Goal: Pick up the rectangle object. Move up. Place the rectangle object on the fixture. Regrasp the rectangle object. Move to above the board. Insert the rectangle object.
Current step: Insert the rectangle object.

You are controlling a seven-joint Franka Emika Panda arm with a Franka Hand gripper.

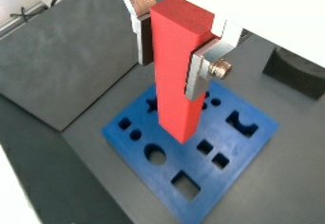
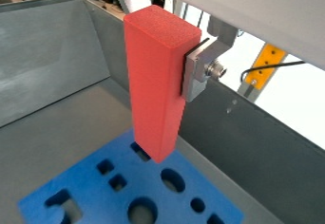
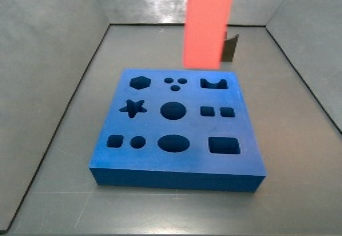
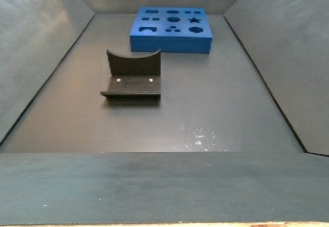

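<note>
My gripper (image 1: pixel 178 62) is shut on the red-orange rectangle object (image 1: pixel 178 90) and holds it upright, long axis vertical. A silver finger (image 1: pixel 207 71) presses its side; it shows in both wrist views (image 2: pixel 200 71). The block's lower end hangs above the blue board (image 1: pixel 131 143), over its holes, clear of the surface. In a side view the block (image 3: pixel 207 25) hangs over the board's far edge (image 3: pixel 174 178), and the gripper itself is out of frame. The dark fixture (image 4: pixel 133 77) stands empty on the floor, apart from the board (image 4: pixel 174 46).
Grey walls enclose the dark floor on all sides (image 3: pixel 54 100). The fixture also shows behind the block in a side view (image 3: pixel 233 48). A grey wall panel (image 1: pixel 70 57) stands close beside the board.
</note>
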